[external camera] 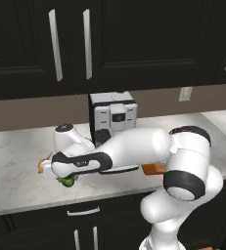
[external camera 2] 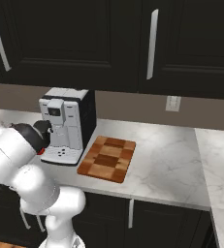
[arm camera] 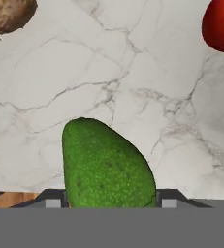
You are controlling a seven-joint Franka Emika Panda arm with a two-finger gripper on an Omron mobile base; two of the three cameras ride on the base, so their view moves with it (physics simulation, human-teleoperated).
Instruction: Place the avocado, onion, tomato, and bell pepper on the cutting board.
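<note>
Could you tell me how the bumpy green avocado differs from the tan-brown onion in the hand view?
The bumpy green avocado is glossy green with fine speckles; the tan-brown onion is dull and papery. The avocado sits between the fingertips of the gripper, which is closed on it, while the onion lies untouched on the white marble counter. The avocado shows almost whole; the onion is cut off by the picture's corner. Both are rounded.

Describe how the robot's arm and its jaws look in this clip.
The arm is made of glossy white, rounded segments joined by black bands at the joints, with no loose cables showing. The gripper ends in small dark grey jaws with lighter square patches.
</note>
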